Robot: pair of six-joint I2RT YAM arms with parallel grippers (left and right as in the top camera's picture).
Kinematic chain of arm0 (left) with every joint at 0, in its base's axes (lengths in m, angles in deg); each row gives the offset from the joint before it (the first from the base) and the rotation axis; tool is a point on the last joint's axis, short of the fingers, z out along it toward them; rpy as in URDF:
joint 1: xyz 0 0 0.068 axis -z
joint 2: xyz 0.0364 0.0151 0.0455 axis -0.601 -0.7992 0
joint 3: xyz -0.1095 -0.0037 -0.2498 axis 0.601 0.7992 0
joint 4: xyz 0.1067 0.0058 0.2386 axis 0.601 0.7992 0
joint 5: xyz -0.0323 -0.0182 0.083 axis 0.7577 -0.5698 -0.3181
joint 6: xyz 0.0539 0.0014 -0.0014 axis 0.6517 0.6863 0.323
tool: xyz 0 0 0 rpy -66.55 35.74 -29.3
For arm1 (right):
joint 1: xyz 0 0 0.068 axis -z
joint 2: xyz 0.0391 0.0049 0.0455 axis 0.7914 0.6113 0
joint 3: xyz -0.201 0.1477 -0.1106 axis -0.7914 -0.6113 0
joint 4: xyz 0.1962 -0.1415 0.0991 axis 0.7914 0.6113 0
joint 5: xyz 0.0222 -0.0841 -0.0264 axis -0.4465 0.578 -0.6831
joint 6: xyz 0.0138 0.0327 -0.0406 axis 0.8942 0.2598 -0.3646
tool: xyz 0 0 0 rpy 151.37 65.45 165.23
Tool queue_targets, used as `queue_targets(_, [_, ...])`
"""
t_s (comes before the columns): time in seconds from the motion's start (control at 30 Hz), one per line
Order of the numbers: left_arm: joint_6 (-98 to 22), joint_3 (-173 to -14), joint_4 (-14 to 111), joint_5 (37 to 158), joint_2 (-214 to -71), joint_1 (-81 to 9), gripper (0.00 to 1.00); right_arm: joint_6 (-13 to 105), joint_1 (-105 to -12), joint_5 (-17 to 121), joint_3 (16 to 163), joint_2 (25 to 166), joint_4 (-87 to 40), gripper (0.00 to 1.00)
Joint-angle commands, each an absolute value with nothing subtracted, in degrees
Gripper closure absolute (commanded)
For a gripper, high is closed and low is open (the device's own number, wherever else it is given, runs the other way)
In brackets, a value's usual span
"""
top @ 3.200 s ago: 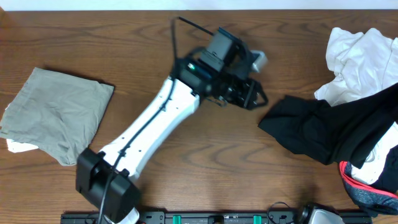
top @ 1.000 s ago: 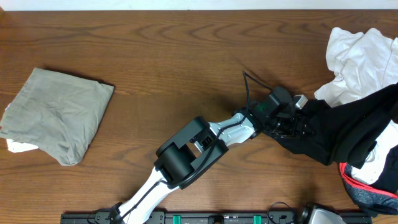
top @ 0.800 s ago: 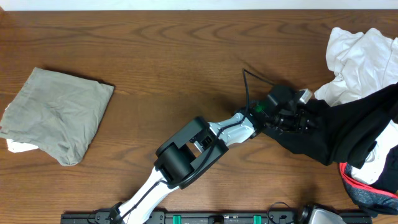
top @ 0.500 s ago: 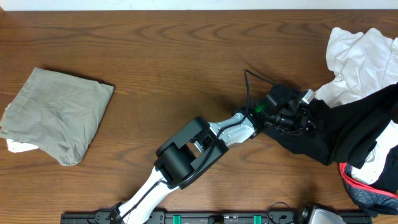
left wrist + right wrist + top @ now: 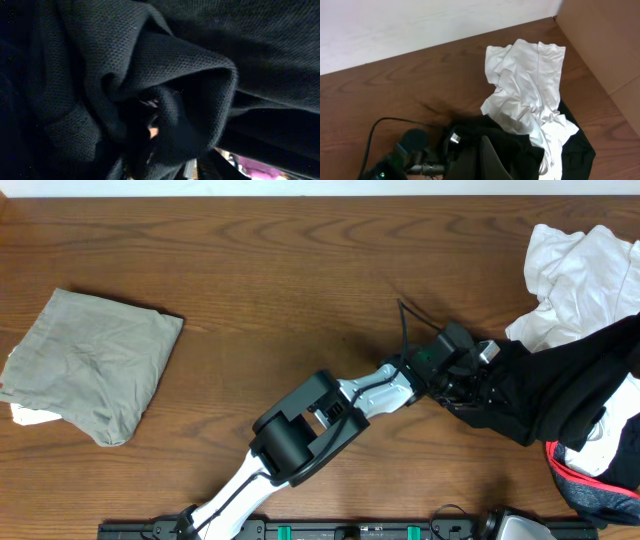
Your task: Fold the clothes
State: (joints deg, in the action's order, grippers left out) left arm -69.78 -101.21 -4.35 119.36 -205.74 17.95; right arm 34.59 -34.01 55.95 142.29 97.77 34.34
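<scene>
Left claw (image 5: pixel 470 385) is nose-deep in the near edge of the black shirt (image 5: pixel 560 395), and honestly I can't tell if it's clamped or gaping, because its wrist cam is nothing but bunched black knit (image 5: pixel 165 65) with the fingers buried under it. As for the right claw (image 5: pixel 487 150), I only get a dark wedge at the bottom of its own view, but that one's shut and held up high. The rest of the shirt hangs from the right claw, and part of it passes over the white garment (image 5: pixel 575 270) that sits further out and off to one side. A red/grey piece (image 5: pixel 590 480) sits on the other side of the shirt. The khaki one (image 5: pixel 90 365) is way back behind the claw, well past the arm's elbow, lying flat on the desk (image 5: pixel 300 280). My read is that the left claw is about to grip the shirt that the right claw holds up. To do it well I'd want only one layer of hem pinched, not a whole wad like the wrist cam suggests. Then lift the shirt clear between both claws, so the white garment stays put rather than riding along. If it snags, stop and regrip closer to a corner or a sleeve.
</scene>
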Motion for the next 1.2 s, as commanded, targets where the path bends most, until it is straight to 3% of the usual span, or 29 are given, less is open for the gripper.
queue_targets(0.0, [-67.1, -102.2, -4.1, 116.9, -205.0, 18.3, 0.56, 35.3, -33.6, 55.5, 143.2, 97.6, 34.2, 0.99])
queue_targets(0.2, [-67.1, -102.2, -4.4, 114.3, -205.0, 19.7, 0.58, 35.3, -33.6, 55.5, 143.2, 97.6, 34.2, 0.99])
queue_targets(0.3, [-67.2, -102.3, -5.8, 114.4, -205.0, 19.7, 0.85, 35.3, -33.6, 55.5, 143.2, 97.6, 34.2, 0.99])
queue_targets(0.43, [-67.2, -102.3, -7.8, 115.5, -205.0, 19.4, 0.94, 35.3, -33.6, 55.5, 143.2, 97.6, 34.3, 0.99])
queue_targets(0.77, [-64.4, -102.7, -5.2, 122.6, -200.0, 15.8, 0.94, 35.3, -33.6, 55.5, 143.2, 97.6, 34.4, 0.99])
queue_targets(1.03, [-45.2, -102.7, 20.9, 116.6, -182.2, 8.4, 0.94, 35.4, -33.6, 55.5, 143.1, 98.6, 35.0, 0.99])
queue_targets(1.17, [-42.0, -102.7, 30.8, 113.5, -172.4, 1.6, 0.94, 35.3, -33.6, 55.5, 143.1, 99.3, 35.7, 0.99])
